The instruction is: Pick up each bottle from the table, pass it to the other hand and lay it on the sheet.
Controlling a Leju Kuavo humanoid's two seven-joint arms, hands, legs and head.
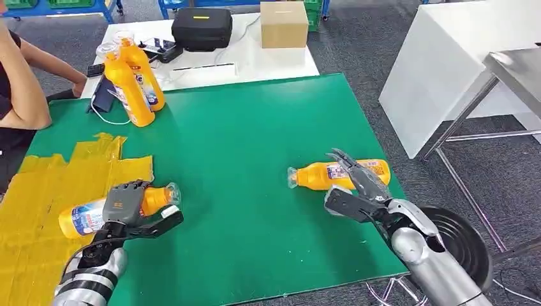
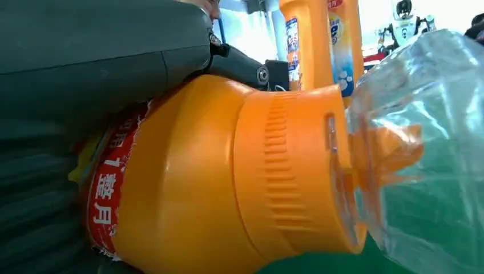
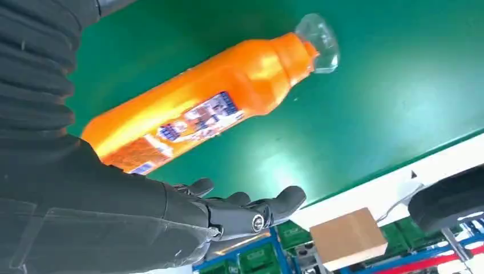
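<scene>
My left hand (image 1: 126, 205) grips an orange bottle (image 1: 80, 218) that lies on its side, its body over the yellow sheet (image 1: 38, 185) and its clear cap (image 1: 172, 193) over the green mat (image 1: 242, 140). In the left wrist view the bottle's neck (image 2: 228, 171) sits right against my hand (image 2: 85, 68). A second orange bottle (image 1: 319, 175) lies on the mat at the right. My right hand (image 1: 357, 185) hovers just over its base end, fingers spread and holding nothing. In the right wrist view this bottle (image 3: 194, 108) lies apart from my fingers (image 3: 245, 208). Two more bottles (image 1: 131, 86) stand upright at the back left.
A person (image 1: 19, 83) sits at the left edge, arm by the mat's corner. Behind the mat a white table carries a black case (image 1: 201, 29) and a cardboard box (image 1: 284, 24). A white table (image 1: 446, 64) and a metal table (image 1: 517, 70) stand to the right.
</scene>
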